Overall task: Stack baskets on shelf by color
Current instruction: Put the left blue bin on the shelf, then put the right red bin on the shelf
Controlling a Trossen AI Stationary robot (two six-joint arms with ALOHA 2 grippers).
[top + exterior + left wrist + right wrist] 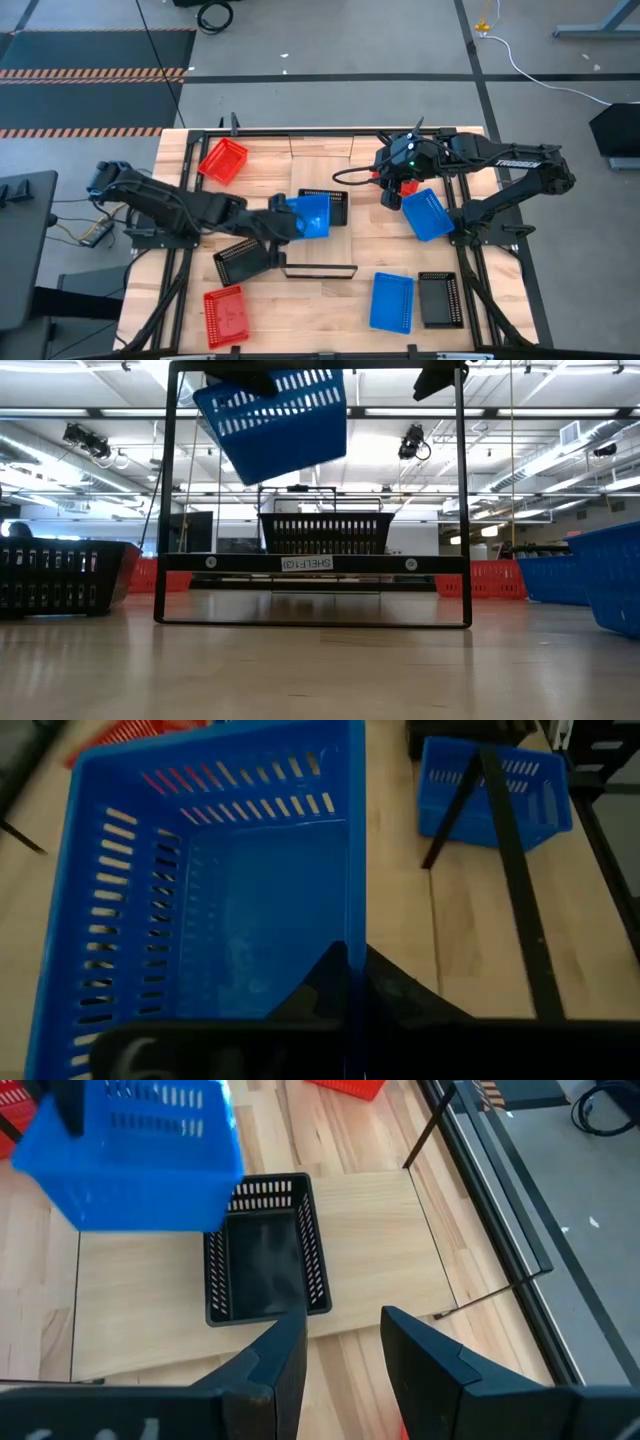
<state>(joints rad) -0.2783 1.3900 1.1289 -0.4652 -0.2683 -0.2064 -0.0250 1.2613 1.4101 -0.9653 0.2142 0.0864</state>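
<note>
While clamped on the rim of a blue perforated plastic basket (311, 215), left gripper (285, 222) lifted above the long light-wood shelf (370, 1240) mid-table, beside a black mesh basket (265, 1264) resting on that board. Right gripper (342, 1355) parted and empty, hovering just right of the shelf over a red basket.

A black mesh-sided plastic basket (337, 205) sits on the long light-wood shelf with a thin metal frame (340, 245), toward its end away from the frame. A raised blue mesh-sided plastic basket (310, 215) hangs tilted over the shelf's left edge. Left of the shelf lie a second black basket (240, 262), a red plastic basket (222, 160) beyond it and another red basket (225, 315) nearer. Right of the shelf lies a second blue basket (427, 215); past the frame end, a third blue basket (392, 300) lies beside a third black basket (440, 300).
</note>
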